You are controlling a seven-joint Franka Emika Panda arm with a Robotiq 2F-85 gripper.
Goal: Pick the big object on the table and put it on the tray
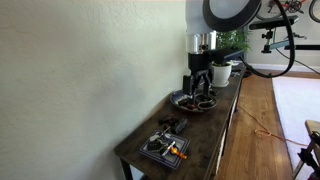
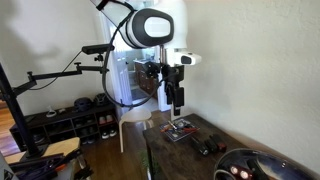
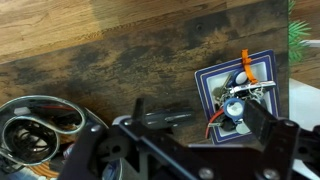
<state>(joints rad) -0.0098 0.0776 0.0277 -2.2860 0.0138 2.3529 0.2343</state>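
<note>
Gripper (image 1: pixel 201 87) hovers high between round tray (image 1: pixel 175 100) and square plate, fingers (image 3: pixel 283 140) spread wide, nothing held. Plant (image 1: pixel 224 66) stands on table (image 1: pixel 150 128) just past tray.

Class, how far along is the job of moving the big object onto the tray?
Done: nothing certain; the tray holds dark items too blurred to name. In hand: the gripper hangs to one side of it, open and empty. Left: perhaps the whole pick and place.
</note>
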